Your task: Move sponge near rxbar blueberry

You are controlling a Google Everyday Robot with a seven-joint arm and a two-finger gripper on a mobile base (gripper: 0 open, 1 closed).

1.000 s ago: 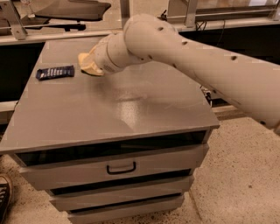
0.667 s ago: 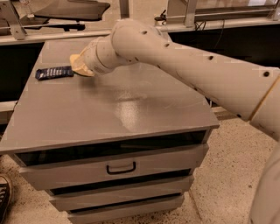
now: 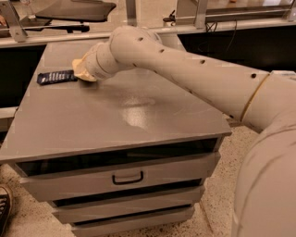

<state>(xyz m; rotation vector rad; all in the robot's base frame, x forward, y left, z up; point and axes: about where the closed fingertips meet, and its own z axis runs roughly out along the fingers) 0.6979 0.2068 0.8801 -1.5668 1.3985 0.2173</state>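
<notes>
The sponge (image 3: 79,67) is a pale yellow foam block at the end of my arm, at the back left of the grey cabinet top (image 3: 115,115). My gripper (image 3: 86,72) is opening around it; the wrist hides most of the gripper. The sponge sits low over the surface, and I cannot tell whether it touches. The rxbar blueberry (image 3: 56,77) is a flat dark navy bar lying just left of the sponge, its right end almost meeting it.
The cabinet has drawers with a handle (image 3: 127,177) at the front. A counter with metal posts (image 3: 132,11) runs behind. My arm (image 3: 199,78) spans the right half of the top. A shoe (image 3: 3,208) is at the lower left on the floor.
My gripper has carried the sponge leftward along the back of the cabinet top, closing the gap to the bar. The bar has not moved.
</notes>
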